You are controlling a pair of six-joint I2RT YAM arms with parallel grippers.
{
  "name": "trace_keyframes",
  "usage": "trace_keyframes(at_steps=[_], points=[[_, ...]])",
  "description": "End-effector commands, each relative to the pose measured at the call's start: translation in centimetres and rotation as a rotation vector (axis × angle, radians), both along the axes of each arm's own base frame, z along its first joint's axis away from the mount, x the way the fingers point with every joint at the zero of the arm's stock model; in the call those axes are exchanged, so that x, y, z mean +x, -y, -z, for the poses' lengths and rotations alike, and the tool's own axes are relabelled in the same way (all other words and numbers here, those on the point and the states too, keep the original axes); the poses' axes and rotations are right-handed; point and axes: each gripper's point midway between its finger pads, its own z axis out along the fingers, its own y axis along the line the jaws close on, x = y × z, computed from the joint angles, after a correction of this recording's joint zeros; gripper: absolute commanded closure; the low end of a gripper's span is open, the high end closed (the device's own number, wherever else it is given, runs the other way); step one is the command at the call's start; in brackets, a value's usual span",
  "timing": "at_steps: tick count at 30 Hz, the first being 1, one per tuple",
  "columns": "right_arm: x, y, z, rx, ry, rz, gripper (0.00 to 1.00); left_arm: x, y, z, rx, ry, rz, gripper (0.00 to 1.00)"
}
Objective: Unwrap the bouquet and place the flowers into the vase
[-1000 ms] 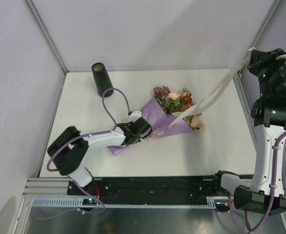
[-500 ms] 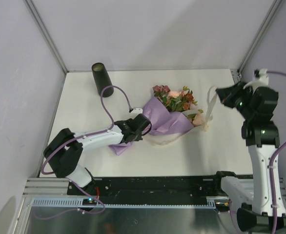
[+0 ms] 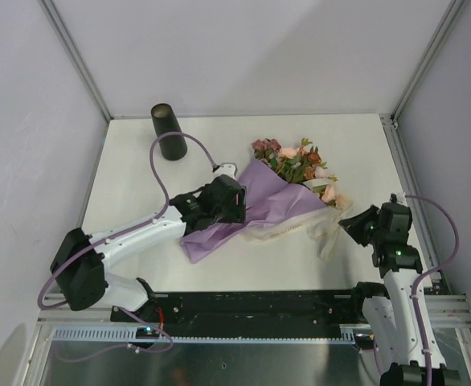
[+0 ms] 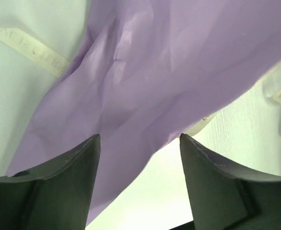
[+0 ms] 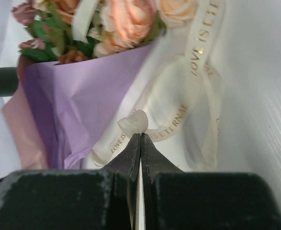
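Fingers of the left gripper (image 4: 139, 138) stand well apart over the narrow end of the bouquet (image 3: 280, 201), gripping nothing. Its wrist view is filled by the lilac paper (image 4: 179, 62), so whether a fingertip touches the paper cannot be told. The right gripper (image 5: 140, 135) is closed, its tips pinching a bunched bit of the cream ribbon (image 5: 198, 57); a thin pale edge shows in the slit between the fingers. From above, that pinch is too small to make out. The ribbon lies in loose loops on the table (image 3: 364, 153) just beside the wrap, its gold lettering readable only in part. The bouquet lies on its side mid-table, and the flowers (image 3: 296, 165) show heads and leaves only, their stems hidden in the paper. A pink sheet (image 5: 16, 124) peeks out at the wrap's edge. The vase (image 3: 168, 133) stands at the far left, well apart from the bouquet, and is cut off to a dark bar in the right wrist view.
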Motion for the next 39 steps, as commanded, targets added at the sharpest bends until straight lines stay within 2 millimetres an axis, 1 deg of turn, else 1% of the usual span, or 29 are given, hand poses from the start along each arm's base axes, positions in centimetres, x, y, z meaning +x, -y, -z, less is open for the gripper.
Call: trace_keyframes(at_steps=[1, 3, 5, 6, 7, 9, 10, 13, 14, 16, 20, 23, 27, 29, 31, 33, 35, 37, 38, 39], points=[[1.7, 1.2, 1.7, 0.039, -0.034, 0.112, 0.99, 0.2, 0.9, -4.8, -0.111, 0.082, 0.026, 0.23], [1.9, 1.3, 2.8, 0.052, -0.078, 0.127, 0.85, 0.1, 0.5, -5.8, -0.122, 0.107, 0.030, 0.17], [2.4, 1.4, 3.3, 0.055, -0.088, 0.125, 0.71, 0.0, 0.0, -7.2, -0.130, 0.140, 0.034, 0.12], [2.7, 1.5, 3.5, 0.045, -0.081, 0.123, 0.66, -0.1, -0.3, -7.8, -0.130, 0.155, 0.035, 0.08], [2.8, 1.7, 3.7, 0.022, -0.080, 0.117, 0.56, -0.2, -0.7, -8.6, -0.131, 0.175, 0.036, 0.04], [3.1, 2.3, 4.2, -0.030, -0.078, 0.118, 0.40, -0.3, -1.8, -10.1, -0.120, 0.211, 0.027, 0.01], [3.3, 2.6, 4.3, -0.051, -0.074, 0.117, 0.34, -0.4, -2.3, -10.7, -0.115, 0.227, 0.023, 0.01], [3.8, 2.7, 4.9, -0.086, -0.075, 0.090, 0.09, -1.0, -4.3, -12.3, -0.087, 0.272, 0.012, 0.00], [4.0, 2.6, 5.2, -0.097, -0.078, 0.070, 0.05, -1.3, -4.9, -12.8, -0.084, 0.287, 0.011, 0.00], [4.3, 2.3, 5.8, -0.123, -0.082, 0.023, 0.02, -1.9, -6.0, -13.4, -0.068, 0.313, 0.019, 0.00], [4.8, 2.4, 7.2, -0.167, -0.126, -0.029, 0.01, -2.7, -7.9, -13.3, -0.025, 0.342, 0.023, 0.00], [5.3, 2.0, 8.0, -0.178, -0.146, -0.074, 0.03, -2.9, -9.0, -12.3, 0.012, 0.347, 0.013, 0.00], [5.7, 0.9, 9.3, -0.229, -0.188, -0.105, 0.07, -3.2, -8.8, -12.2, 0.010, 0.338, 0.037, 0.00], [5.7, 0.2, 10.0, -0.256, -0.217, -0.116, 0.09, -3.2, -8.8, -12.5, 0.006, 0.344, 0.035, 0.00], [5.7, 0.1, 10.7, -0.287, -0.247, -0.102, 0.12, -3.2, -9.1, -13.0, 0.000, 0.357, 0.028, 0.00], [5.6, 0.1, 11.2, -0.301, -0.273, -0.092, 0.19, -3.3, -9.4, -13.3, -0.001, 0.372, 0.020, 0.00], [5.5, 0.5, 11.1, -0.317, -0.284, -0.067, 0.31, -3.4, -9.8, -13.6, -0.003, 0.385, 0.011, 0.00], [5.4, 0.9, 10.9, -0.334, -0.287, -0.039, 0.48, -3.4, -10.1, -13.9, -0.004, 0.396, 0.003, 0.00], [5.4, 1.2, 10.7, -0.344, -0.285, -0.026, 0.59, -3.4, -10.3, -13.9, -0.006, 0.400, -0.002, 0.00], [5.4, 1.4, 10.4, -0.349, -0.278, -0.016, 0.67, -3.5, -10.4, -14.0, -0.005, 0.403, -0.006, 0.00]])
